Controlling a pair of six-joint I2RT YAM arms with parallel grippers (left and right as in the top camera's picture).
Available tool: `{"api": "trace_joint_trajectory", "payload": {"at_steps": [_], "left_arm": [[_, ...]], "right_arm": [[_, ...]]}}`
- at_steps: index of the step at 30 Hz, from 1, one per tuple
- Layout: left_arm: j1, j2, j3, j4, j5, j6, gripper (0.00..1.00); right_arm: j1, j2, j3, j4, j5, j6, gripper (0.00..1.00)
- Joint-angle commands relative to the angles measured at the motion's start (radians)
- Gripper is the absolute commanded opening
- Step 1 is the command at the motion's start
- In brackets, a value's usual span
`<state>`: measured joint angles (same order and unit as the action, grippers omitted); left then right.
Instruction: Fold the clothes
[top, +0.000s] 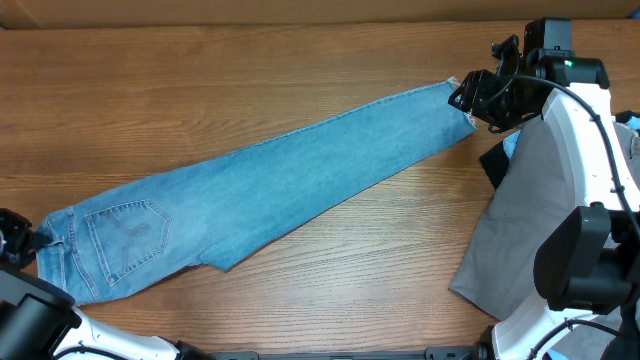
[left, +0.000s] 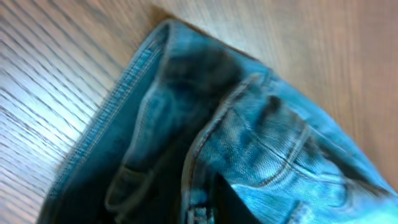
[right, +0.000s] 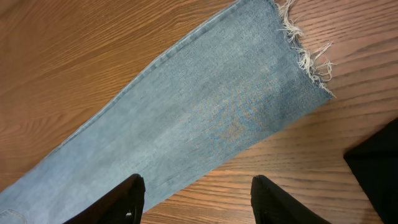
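Jeans: long light-blue denim jeans (top: 270, 180) lie flat as 1 diagonal strip on the brown wood-grain table (top: 200, 70).
Waist end: it sits at the lower left, with 1 stitched back pocket (top: 128, 240) facing up.
Hem end: the frayed whitish hem (right: 305, 56) points to the upper right.
Left gripper: the black left gripper (top: 12, 240) sits at the waist edge. Its wrist view shows only the blurred, rumpled waistband (left: 124, 137), not its fingers, so I cannot tell whether it is spread or pinching.
Right gripper: the right gripper (right: 198, 186) has its 2 black fingers part open over the leg, short of the hem and pinching nothing. It does not touch the cloth.
Other garments: grey trousers (top: 510, 230) lie at the right, partly under the white right arm (top: 590, 150). A black piece (top: 492, 165) lies near the hem end, apart from the jeans.
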<state>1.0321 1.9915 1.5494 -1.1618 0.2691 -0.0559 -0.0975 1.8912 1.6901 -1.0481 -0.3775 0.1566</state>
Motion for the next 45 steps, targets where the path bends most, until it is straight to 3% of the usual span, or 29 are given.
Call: {"api": "trace_joint_trajectory", "payload": {"at_steps": [1, 7, 12, 18, 21, 25, 27, 28, 31, 33, 41, 45], "left_arm": [[0.0, -0.022, -0.083, 0.045, -0.121, -0.039, 0.25], [0.005, -0.022, -0.16, 0.127, -0.122, -0.039, 0.47], [0.029, -0.024, -0.064, 0.079, -0.116, -0.038, 0.46], [0.073, -0.024, 0.229, -0.087, 0.047, -0.033, 0.47], [0.071, -0.025, 0.363, -0.175, 0.108, -0.023, 0.34], [0.032, -0.024, 0.388, -0.231, 0.142, -0.012, 0.16], [-0.004, -0.024, 0.362, -0.243, 0.142, 0.004, 0.07], [-0.021, -0.024, 0.35, -0.245, 0.142, 0.005, 0.05], [-0.087, -0.024, 0.295, -0.238, 0.116, 0.011, 0.04], [-0.127, -0.024, 0.261, -0.227, 0.083, 0.011, 0.04], [-0.294, -0.024, 0.129, -0.153, -0.062, 0.006, 0.04], [-0.349, -0.024, 0.06, -0.103, -0.224, -0.085, 0.06]], "right_arm": [[-0.001, -0.004, 0.012, 0.002, -0.006, -0.008, 0.6], [-0.001, -0.004, 0.012, 0.002, -0.005, -0.008, 0.62], [-0.001, -0.004, 0.012, 0.002, -0.005, -0.008, 0.63], [-0.001, -0.004, 0.012, 0.002, -0.005, -0.008, 0.63], [-0.001, -0.004, 0.012, 0.002, -0.005, -0.008, 0.66], [-0.001, -0.002, 0.01, 0.0, -0.005, -0.006, 0.76], [0.002, 0.006, -0.001, -0.002, -0.006, 0.018, 0.73], [0.004, 0.012, -0.011, -0.002, -0.006, 0.031, 0.67], [0.02, 0.039, -0.052, -0.002, -0.008, 0.038, 0.51], [0.039, 0.062, -0.087, 0.002, -0.01, 0.037, 0.5], [0.081, 0.161, -0.22, 0.164, 0.148, 0.115, 0.72], [0.076, 0.195, -0.231, 0.235, 0.036, -0.013, 0.68]]}}
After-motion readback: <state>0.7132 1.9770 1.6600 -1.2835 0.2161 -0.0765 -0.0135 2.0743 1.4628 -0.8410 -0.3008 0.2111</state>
